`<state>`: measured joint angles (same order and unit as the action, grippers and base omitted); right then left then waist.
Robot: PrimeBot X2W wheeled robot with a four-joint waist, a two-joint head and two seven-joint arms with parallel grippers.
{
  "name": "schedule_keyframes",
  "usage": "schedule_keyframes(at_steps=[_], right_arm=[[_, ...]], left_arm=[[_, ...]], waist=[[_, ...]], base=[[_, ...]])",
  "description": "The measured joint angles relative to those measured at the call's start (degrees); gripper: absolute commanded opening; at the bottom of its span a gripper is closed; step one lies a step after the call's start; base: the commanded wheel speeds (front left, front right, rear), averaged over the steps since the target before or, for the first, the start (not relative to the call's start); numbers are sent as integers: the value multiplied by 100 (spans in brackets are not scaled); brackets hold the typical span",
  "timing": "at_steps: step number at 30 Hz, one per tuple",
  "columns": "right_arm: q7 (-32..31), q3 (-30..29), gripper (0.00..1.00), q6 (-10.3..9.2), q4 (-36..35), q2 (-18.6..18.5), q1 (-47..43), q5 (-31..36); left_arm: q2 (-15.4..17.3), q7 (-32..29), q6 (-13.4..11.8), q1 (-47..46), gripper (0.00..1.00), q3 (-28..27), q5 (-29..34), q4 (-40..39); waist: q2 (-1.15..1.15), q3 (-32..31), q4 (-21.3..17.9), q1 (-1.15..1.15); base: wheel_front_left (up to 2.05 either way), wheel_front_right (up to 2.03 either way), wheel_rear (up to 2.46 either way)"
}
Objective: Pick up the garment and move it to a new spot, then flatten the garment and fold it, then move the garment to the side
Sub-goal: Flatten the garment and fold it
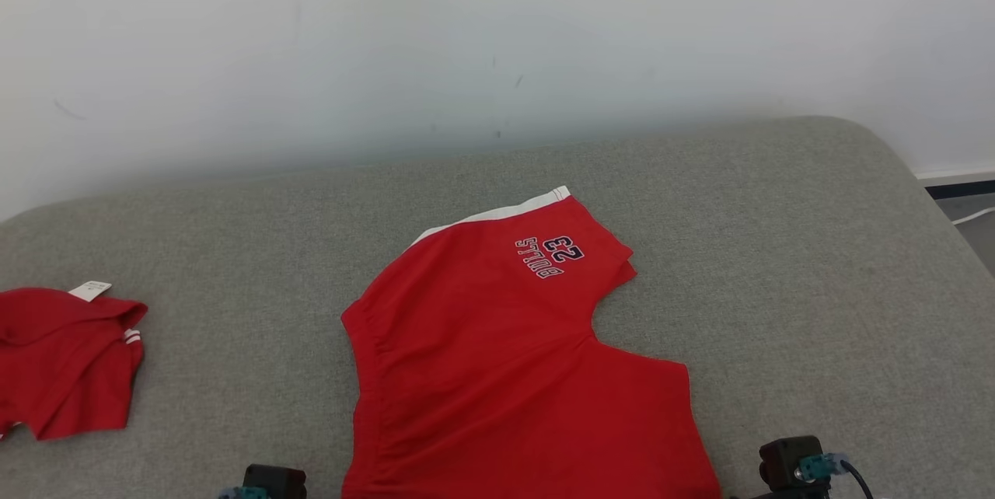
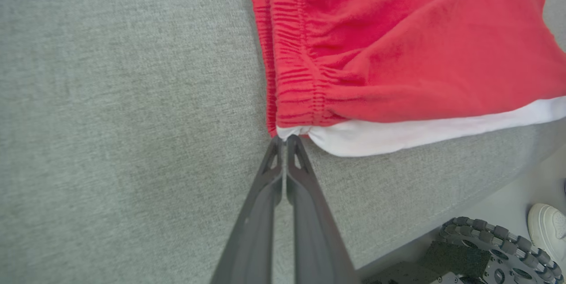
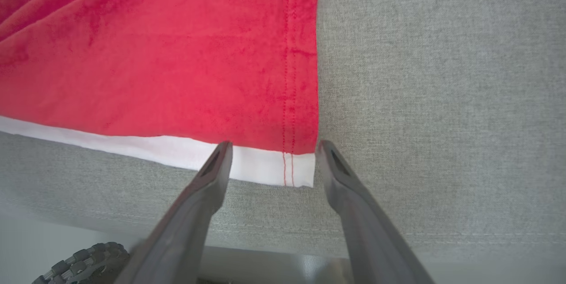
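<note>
Two corners of the garment [image 1: 497,359] lie along the near edge | left end effector [image 2: 285,139] shut tight on one | right end effector [image 3: 274,143] wide around the other

We find the garment [image 1: 497,359], red shorts with white side stripes [image 3: 132,144], a gathered elastic waistband [image 2: 296,54] and a dark print [image 1: 550,254] that appears to read "BULLS 23", lying spread nearly flat at the near edge of the grey cushion [image 1: 777,250], legs slightly parted.
</note>
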<state>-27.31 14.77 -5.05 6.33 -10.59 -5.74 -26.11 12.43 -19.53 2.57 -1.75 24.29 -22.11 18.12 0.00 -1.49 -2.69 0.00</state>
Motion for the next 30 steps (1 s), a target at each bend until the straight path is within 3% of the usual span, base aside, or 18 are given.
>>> schedule_keyframes(at_steps=[3,10,15,17,23,24,25,30], right_arm=[[-48,-83,100,-47,103,5,-55,-8],[-113,-178,83,-101,296,67,-138,-59],[-145,-175,62,-107,324,153,-120,-58],[-145,-181,46,-107,334,158,-84,-58],[-148,-220,37,-113,424,166,-79,-57],[-149,-227,28,-135,439,166,-79,-57],[-151,-234,2,-152,446,166,-80,-57],[-151,-290,0,-152,389,179,-92,-59]], left_arm=[[-21,40,4,-5,0,30,0,13],[-53,49,48,-106,0,47,0,53],[-52,93,48,-106,0,45,0,92],[-53,98,49,-107,0,45,0,96],[-63,127,49,-112,0,46,0,122],[-65,140,49,-113,0,46,0,125],[-67,142,49,-113,0,46,0,129],[-88,209,45,-113,0,24,-1,112]], waist=[[0,10,22,0],[0,84,99,0],[0,111,127,0],[0,116,133,0],[0,120,141,0],[0,121,142,0],[0,121,142,0],[0,120,143,0]], base=[[0,0,0],[0,0,0],[0,0,0],[0,0,0],[0,0,0],[0,0,0],[0,0,0],[0,0,0]])
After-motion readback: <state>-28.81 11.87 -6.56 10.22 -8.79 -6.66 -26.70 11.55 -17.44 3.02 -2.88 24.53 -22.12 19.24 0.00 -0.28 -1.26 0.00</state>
